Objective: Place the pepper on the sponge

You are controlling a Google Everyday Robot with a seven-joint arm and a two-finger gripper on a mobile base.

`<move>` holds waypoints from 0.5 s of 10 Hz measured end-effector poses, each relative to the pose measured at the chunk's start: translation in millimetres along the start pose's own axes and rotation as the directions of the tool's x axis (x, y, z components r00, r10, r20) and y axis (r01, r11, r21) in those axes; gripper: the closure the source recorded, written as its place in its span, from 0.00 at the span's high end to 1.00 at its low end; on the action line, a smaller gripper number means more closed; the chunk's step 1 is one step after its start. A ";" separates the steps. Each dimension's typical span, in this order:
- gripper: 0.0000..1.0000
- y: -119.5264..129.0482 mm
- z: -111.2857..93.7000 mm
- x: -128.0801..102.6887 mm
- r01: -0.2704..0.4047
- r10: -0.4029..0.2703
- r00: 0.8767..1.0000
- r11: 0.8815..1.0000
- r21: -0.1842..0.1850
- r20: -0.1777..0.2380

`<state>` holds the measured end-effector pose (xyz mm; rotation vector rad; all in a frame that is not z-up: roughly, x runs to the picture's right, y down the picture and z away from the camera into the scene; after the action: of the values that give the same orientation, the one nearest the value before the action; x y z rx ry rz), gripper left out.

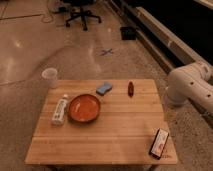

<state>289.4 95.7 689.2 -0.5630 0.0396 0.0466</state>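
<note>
**Operator:** Camera view: locate the task items.

**Technician:** The pepper [130,88] lies on the wooden table [115,135], upper centre-right of the frame, near the far edge. The sponge [104,88] lies left of it, near but apart.

**Operator:** Other items?

**Technician:** An orange-red bowl [84,107] sits below-left of the sponge. A white bottle [59,109] lies just left of the bowl. A pale cup [50,77] stands at the table's upper-left corner, possibly behind the table rather than on it. A dark flat packet [159,143] lies at the lower-right corner.

**Operator:** Gripper status?

**Technician:** The gripper cannot be made out, so its state cannot be told. The white arm [187,82] shows, at the right edge beside the table.
</note>
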 end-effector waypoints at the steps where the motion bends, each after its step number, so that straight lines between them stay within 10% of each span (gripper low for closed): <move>1: 0.65 -1.3 0.0 -0.8 0.002 -0.002 1.000 1.000 0.000 0.000; 5: 0.65 -5.1 -0.6 1.6 0.000 0.000 1.000 1.000 0.002 0.001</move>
<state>291.3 91.2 691.3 -0.5612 0.0386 0.0465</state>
